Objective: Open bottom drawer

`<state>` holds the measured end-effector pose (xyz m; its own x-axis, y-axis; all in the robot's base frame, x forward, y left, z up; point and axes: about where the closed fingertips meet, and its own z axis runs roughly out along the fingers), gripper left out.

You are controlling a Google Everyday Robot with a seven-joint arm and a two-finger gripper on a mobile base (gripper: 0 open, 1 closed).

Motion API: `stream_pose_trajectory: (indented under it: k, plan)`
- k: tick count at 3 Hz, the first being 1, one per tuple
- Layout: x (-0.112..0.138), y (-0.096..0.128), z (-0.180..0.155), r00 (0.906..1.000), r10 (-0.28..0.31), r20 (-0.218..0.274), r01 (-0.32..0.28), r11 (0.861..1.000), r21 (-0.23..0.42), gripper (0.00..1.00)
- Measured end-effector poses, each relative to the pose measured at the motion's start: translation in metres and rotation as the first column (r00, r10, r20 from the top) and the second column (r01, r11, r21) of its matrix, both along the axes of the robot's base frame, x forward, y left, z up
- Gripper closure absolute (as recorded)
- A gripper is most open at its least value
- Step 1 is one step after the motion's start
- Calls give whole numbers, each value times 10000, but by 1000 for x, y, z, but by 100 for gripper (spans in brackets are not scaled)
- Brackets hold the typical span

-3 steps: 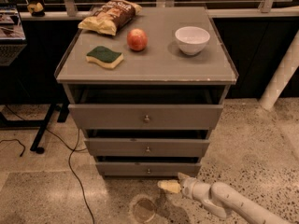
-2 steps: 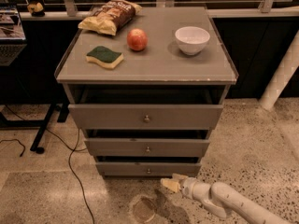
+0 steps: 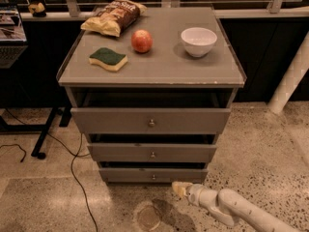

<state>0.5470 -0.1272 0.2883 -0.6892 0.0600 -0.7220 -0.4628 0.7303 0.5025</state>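
Legible text, labels, numbers: none. Snack bag on the cabinet top bears printed lettering, unreadable. Gripper sits low near the floor, just before the bottom drawer, right of its knob.

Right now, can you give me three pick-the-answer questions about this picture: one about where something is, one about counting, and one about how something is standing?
1. Where is the gripper?
A. on the apple
B. down near the floor, just in front of the bottom drawer
C. inside the top drawer

2. How many drawers does the cabinet have?
A. two
B. three
C. five

3. How is the bowl standing?
A. upside down
B. on its side
C. upright, open side up

Answers:
1 B: the gripper sits low, a little right of the bottom drawer's knob.
2 B: three grey fronts are stacked one under another.
3 C: its hollow faces up.
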Motion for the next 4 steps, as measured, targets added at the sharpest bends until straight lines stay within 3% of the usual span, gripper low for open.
stream_pose_trajectory:
  k: [1, 2, 3, 4]
  plan:
    - [5, -4, -5, 9954, -754, 599, 755, 9971, -3, 100]
    - [22, -16, -15, 9697, -2021, 1373, 2018, 9793, 158, 100]
    - [43, -31, -26, 9362, -3011, 1812, 2971, 9536, 493, 100]
    - [87, -48, -47, 9065, -3799, 1844, 3717, 9250, 784, 100]
